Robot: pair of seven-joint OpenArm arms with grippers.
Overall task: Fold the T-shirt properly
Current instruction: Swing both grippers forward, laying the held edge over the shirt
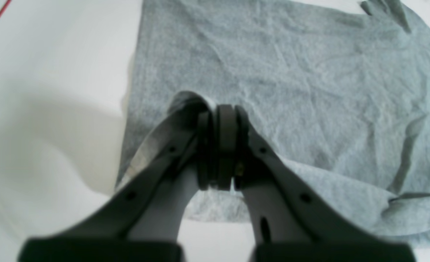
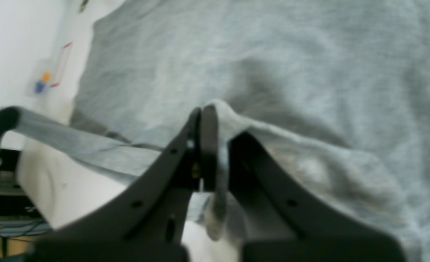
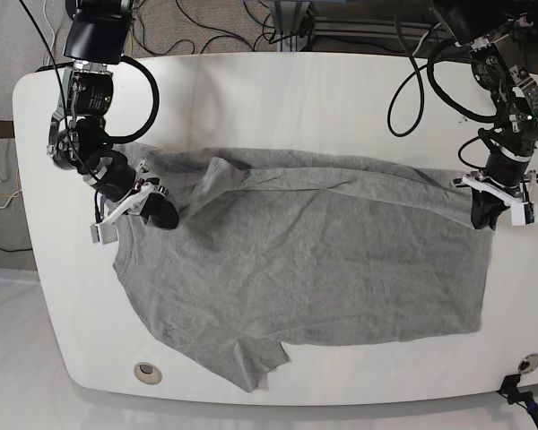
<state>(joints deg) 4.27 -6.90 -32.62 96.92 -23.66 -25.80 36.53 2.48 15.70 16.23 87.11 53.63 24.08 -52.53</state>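
With my left gripper point(image 1: 220, 145) and right gripper point(image 2: 209, 145) each clamped on the far edge of the T-shirt point(image 3: 314, 260) spread across the table point(image 3: 278, 90), I judge it light, limp, best held by corners.

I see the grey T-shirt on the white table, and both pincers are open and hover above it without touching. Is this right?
Not quite. The T-shirt does lie on the white table, but the pincers are not open. The left pincer and the right pincer are each shut on a fold of the cloth; the two wrist views show fabric pinched between the jaws.
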